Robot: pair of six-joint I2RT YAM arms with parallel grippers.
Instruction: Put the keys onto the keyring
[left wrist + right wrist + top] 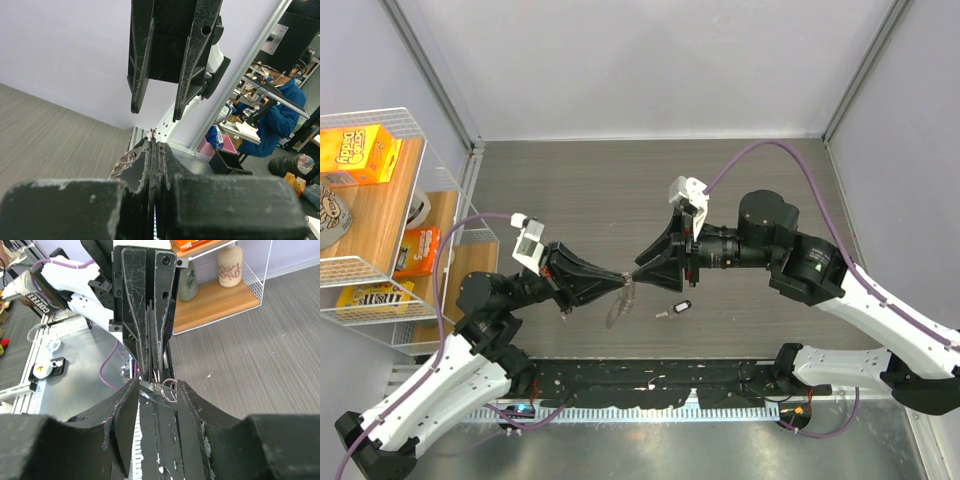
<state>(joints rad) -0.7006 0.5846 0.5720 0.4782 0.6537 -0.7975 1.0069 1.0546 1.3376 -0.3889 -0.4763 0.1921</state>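
Observation:
My left gripper is shut on the keyring, a glittery strip of links that hangs below its tips above the table. In the left wrist view a small metal end pokes out between the closed jaws and a link lies against the left finger. My right gripper is open and meets the left one tip to tip. Its fingers straddle the left jaws, with wire loops of the keyring between them. A key with a black head lies on the table just to the near side of my right gripper.
A white wire shelf with cereal boxes stands at the far left. A metal rail runs along the near edge. Grey walls close the back and sides. A person in blue sits beyond the table.

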